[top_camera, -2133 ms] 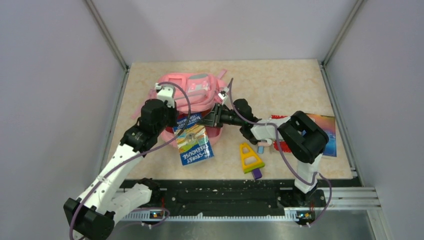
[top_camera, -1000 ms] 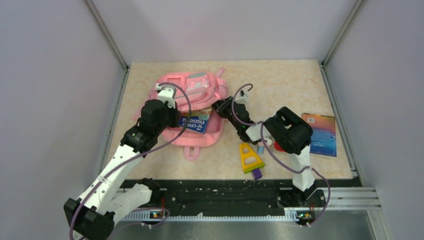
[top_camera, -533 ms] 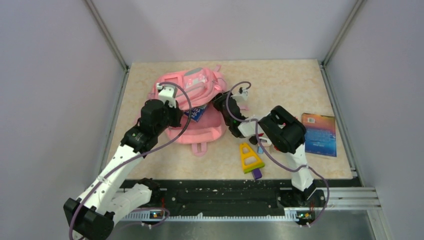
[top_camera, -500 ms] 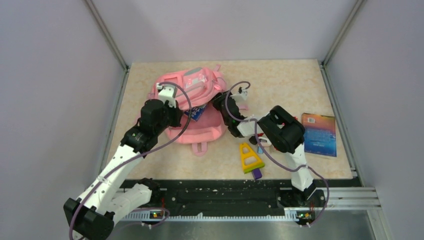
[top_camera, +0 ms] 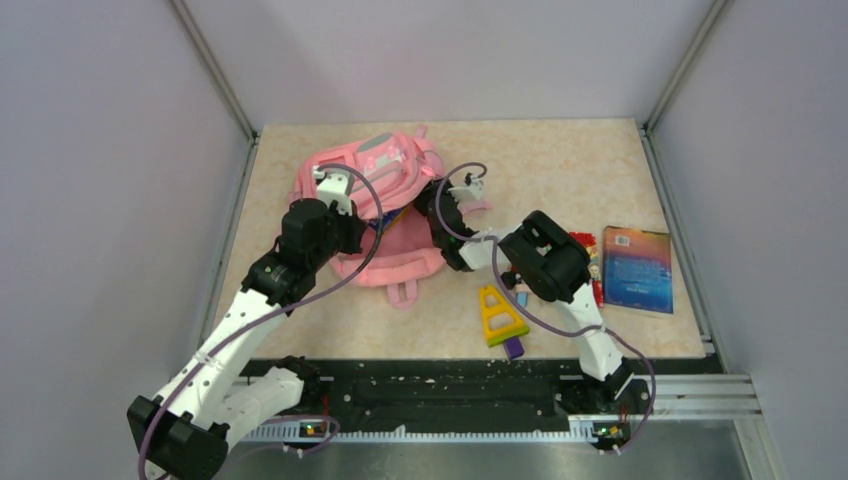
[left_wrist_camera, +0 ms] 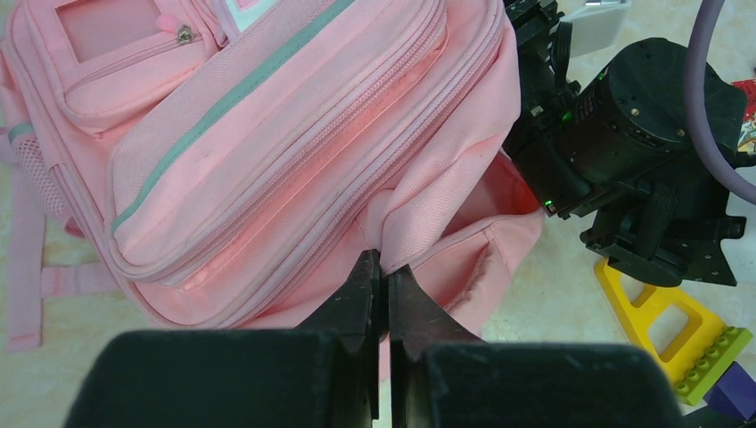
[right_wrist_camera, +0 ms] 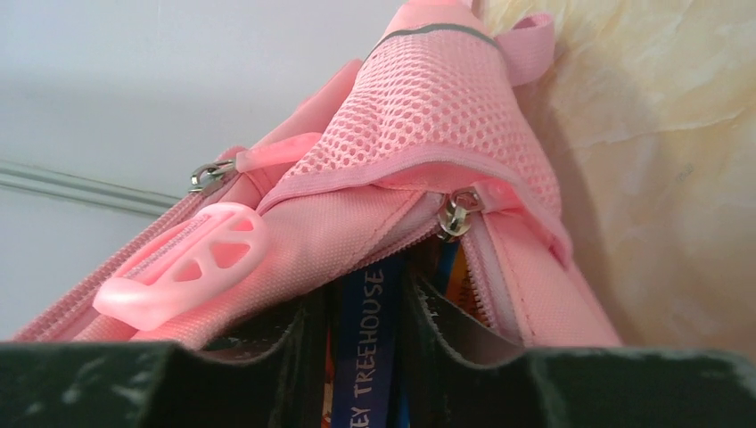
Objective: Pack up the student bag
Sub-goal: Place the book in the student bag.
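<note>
Beige marbled tabletop [top_camera: 560, 170], grey walls around; student bag [top_camera: 385, 168] is lying a little left of centre, between both arms. At the opening's edge, left gripper [left_wrist_camera: 382, 267] is pinching a fold of pink fabric. Opposite, right gripper [right_wrist_camera: 365, 321] is open around a blue book [right_wrist_camera: 370, 290] that is standing in the zipper mouth.

The right gripper [right_wrist_camera: 361, 361] let go of a blue book [right_wrist_camera: 367, 325] (spine reading TREEHOUSE) in the unzipped mouth of the student bag [right_wrist_camera: 428, 116].
</note>
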`<state>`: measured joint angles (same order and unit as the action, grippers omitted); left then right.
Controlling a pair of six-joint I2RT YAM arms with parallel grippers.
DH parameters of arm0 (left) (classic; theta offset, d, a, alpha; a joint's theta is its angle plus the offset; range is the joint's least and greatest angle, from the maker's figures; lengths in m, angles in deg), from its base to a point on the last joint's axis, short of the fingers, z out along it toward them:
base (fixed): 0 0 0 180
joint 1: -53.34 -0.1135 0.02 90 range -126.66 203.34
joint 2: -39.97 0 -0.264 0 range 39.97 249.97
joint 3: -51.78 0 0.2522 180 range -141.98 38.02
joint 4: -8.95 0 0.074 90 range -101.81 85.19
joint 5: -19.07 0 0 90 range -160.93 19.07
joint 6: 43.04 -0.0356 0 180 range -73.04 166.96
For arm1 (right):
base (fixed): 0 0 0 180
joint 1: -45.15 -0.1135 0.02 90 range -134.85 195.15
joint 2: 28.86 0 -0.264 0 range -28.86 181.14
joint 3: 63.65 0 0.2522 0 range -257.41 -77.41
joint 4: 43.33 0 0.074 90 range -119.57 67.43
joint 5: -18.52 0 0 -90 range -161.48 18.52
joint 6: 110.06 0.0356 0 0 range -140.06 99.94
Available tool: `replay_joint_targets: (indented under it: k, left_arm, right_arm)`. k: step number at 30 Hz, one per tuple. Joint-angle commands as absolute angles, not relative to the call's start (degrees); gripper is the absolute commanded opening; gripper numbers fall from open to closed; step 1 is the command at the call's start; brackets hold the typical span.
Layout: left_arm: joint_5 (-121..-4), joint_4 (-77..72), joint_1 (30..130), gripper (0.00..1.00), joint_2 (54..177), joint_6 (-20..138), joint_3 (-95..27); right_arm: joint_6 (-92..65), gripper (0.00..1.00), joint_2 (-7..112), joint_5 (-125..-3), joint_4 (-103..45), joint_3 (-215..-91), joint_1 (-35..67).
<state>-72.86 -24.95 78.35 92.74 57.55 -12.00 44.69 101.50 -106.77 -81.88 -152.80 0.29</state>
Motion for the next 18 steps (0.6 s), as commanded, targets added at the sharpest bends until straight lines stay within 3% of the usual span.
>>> replay_joint_targets:
  k: [1,8,18]
  left_arm:
    - [-71.2,-18.7,78.8,0.00,90.9,58.5,-13.3]
    - [-71.3,-18.8,78.9,0.00,90.4,58.3,-13.4]
    - [-73.3,-19.3,78.9,0.00,90.8,58.0,-13.4]
  right_arm:
    - [39.6,0.36,99.2,-110.3,-86.7,-151.1,0.7]
    - [37.4,0.56,96.0,-108.7,-89.1,-145.5,0.7]
    - [33.3,0.67,87.6,-103.3,-89.9,-135.2,0.3]
